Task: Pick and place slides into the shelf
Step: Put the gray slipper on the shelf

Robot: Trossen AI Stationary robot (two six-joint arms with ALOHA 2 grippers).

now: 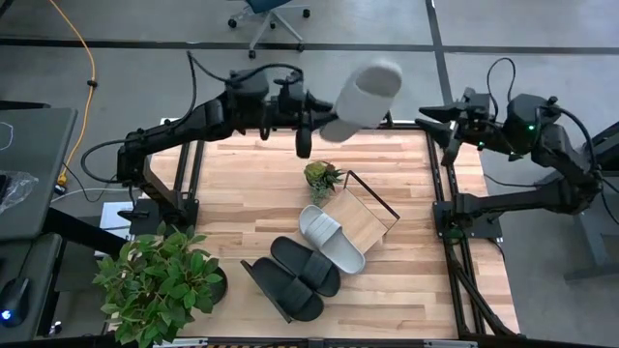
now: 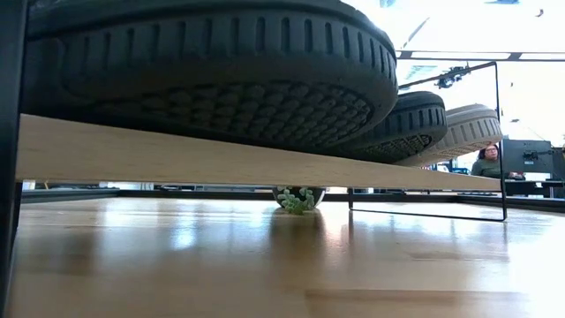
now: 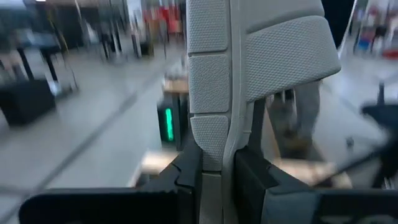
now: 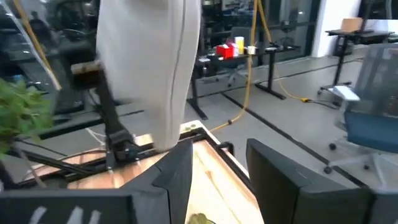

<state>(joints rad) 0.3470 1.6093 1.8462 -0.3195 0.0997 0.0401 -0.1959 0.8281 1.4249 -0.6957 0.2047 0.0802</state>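
My left gripper (image 1: 327,124) is shut on a light grey slide (image 1: 368,92), high above the table's far edge. In the left wrist view this slide (image 3: 249,68) rises straight out from between the fingers. My right gripper (image 1: 426,118) stands open a little to the slide's right, level with it. In its own view the slide (image 4: 149,74) hangs just ahead of the open fingers (image 4: 180,171), which have nothing between them. The shelf (image 1: 366,222) stands askew in mid-table. Two black slides (image 1: 300,273) and a grey slide (image 1: 331,238) lie sole-down on its plank (image 2: 221,159). My left gripper pinches one end of the slide's sole (image 3: 214,146) between its two fingers, one on each face. The fingers come level from the table's left and point along the slide. The slide is lifted clear and sticks out beyond the fingertips, on edge, with its strap (image 3: 286,56) to one side.
A small potted succulent (image 1: 321,176) stands just beyond the shelf. A big leafy plant (image 1: 160,280) fills the near left corner. Black rails run along the table's left and right edges (image 1: 447,208). A person (image 2: 487,161) sits far behind the table.
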